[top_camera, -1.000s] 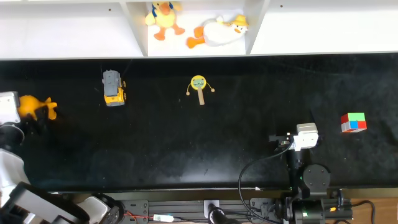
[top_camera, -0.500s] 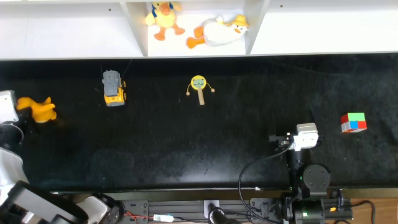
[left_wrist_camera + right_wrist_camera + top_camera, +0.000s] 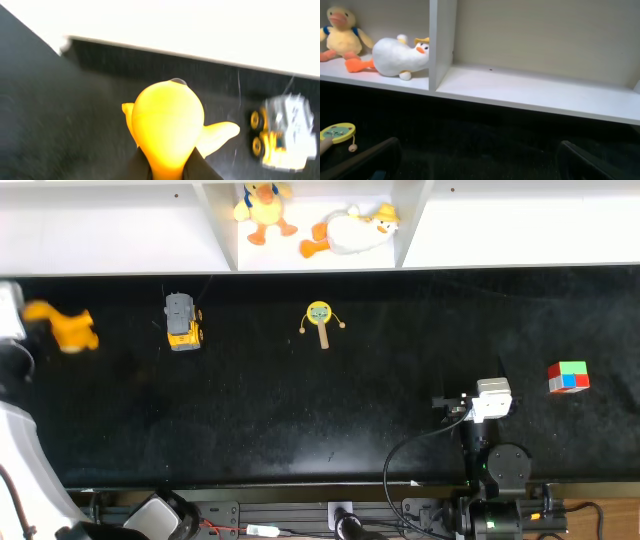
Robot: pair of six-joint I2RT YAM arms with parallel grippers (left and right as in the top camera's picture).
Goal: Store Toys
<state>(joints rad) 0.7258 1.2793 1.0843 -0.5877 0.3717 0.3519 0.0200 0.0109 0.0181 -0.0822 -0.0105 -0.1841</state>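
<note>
One yellow toy [image 3: 167,125] — clamped, left gripper [image 3: 170,169]

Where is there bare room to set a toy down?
The white shelf's right compartment is bare. So is the black mat between the yellow drum rattle and the multicoloured cube. Crowded: the middle compartment, with yellow plush duck and white plush goose.

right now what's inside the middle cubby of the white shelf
Two plush toys: a yellow duck sitting upright and, beside it, a white duck lying on its side. The cubby floor under them is covered, so anything small beneath or behind them cannot be seen.
</note>
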